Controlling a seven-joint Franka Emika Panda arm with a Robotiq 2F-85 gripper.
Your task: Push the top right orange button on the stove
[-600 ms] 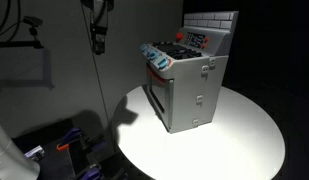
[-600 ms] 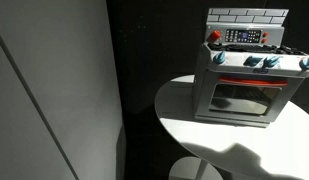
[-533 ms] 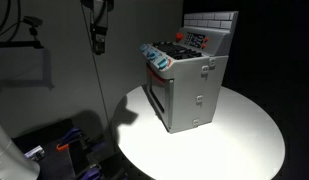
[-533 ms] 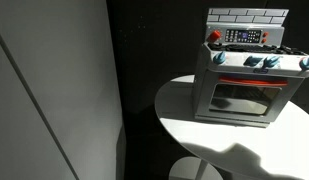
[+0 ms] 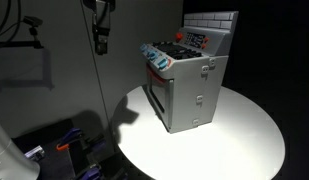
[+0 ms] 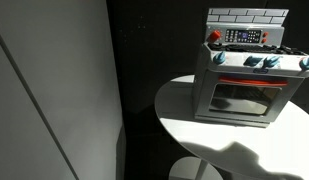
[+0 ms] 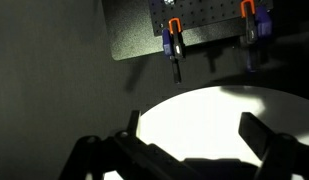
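The grey toy stove (image 5: 189, 85) stands on a round white table (image 5: 239, 135), with its oven door facing out and a brick-patterned back panel. It shows in both exterior views (image 6: 244, 80). An orange-red button (image 6: 215, 36) sits at the left end of its control panel; the other buttons are too small to tell apart. My gripper (image 5: 100, 46) hangs high in the air, well away from the stove's door side. In the wrist view the gripper (image 7: 194, 130) is open and empty above the table (image 7: 204, 105). The stove is out of the wrist view.
A dark pegboard (image 7: 194, 25) with orange-tipped purple clamps (image 7: 175, 38) stands beyond the table in the wrist view. Cables hang in the air. A light wall panel (image 6: 54, 90) stands beside the table.
The gripper has shifted very slightly toward the stove; nothing else has moved.
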